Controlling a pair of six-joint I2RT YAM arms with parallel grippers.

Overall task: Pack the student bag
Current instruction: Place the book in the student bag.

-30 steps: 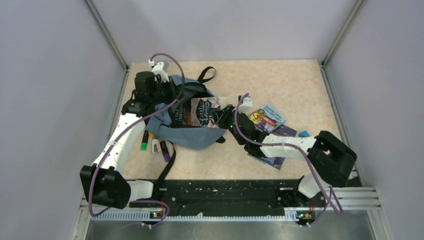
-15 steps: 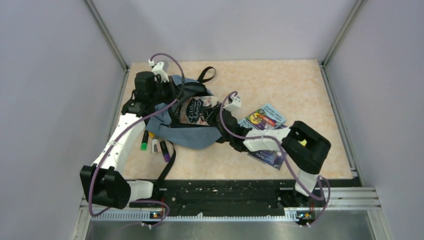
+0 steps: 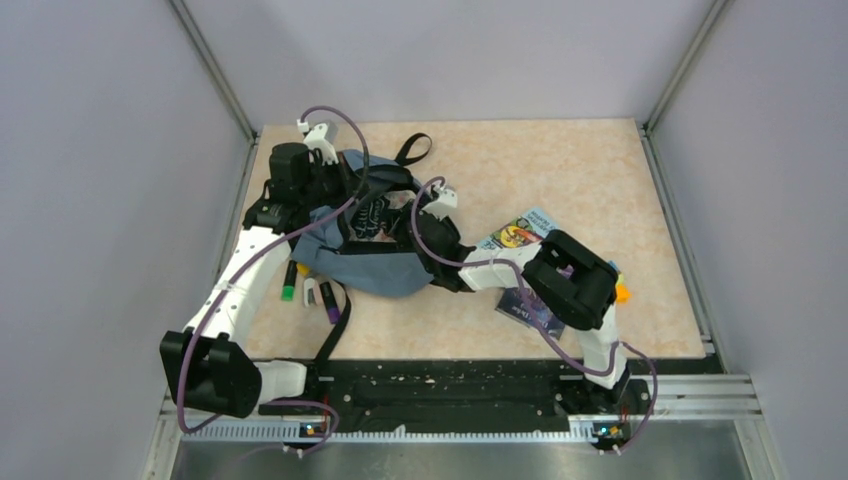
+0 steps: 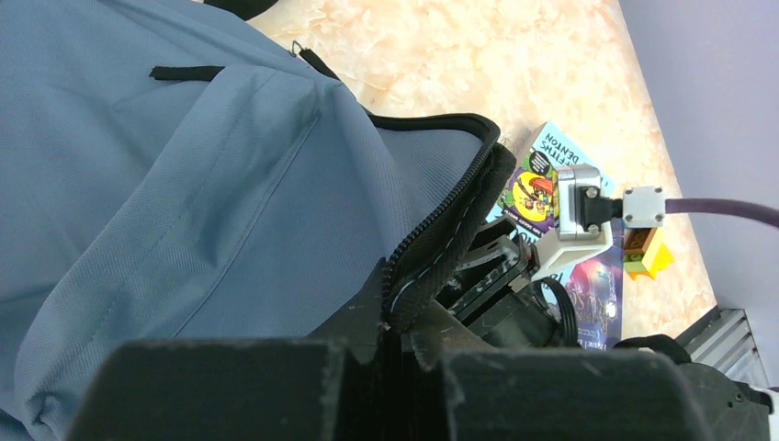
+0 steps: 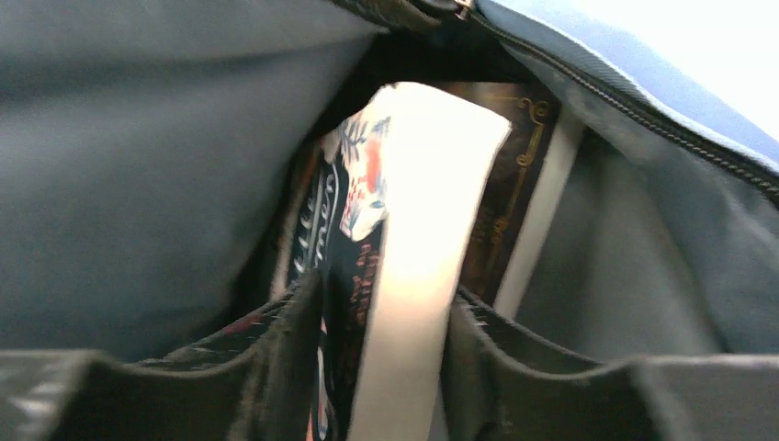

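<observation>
Risk: large grey-blue fabric student bag [image 3: 385,272] lay left of table [image 3: 560,180] centre, its black zipper edge [image 4: 452,219] pinched by left gripper [image 4: 395,342]. Inside, right gripper [image 5: 381,317] straddled dark floral-covered book [image 5: 418,202]; clamped or loosened, could not tell. Withdrawing might drag book out; zipper slipping would collapse the mouth.

Student bag [image 3: 385,270] showing grey-blue fabric, black zipper [image 4: 441,230] edging. Book [image 5: 367,230] showing dark cover, pale floral print with red. Tabletop [image 3: 560,170] showing peach mottling. Cables [image 3: 340,115] showing purple.
</observation>
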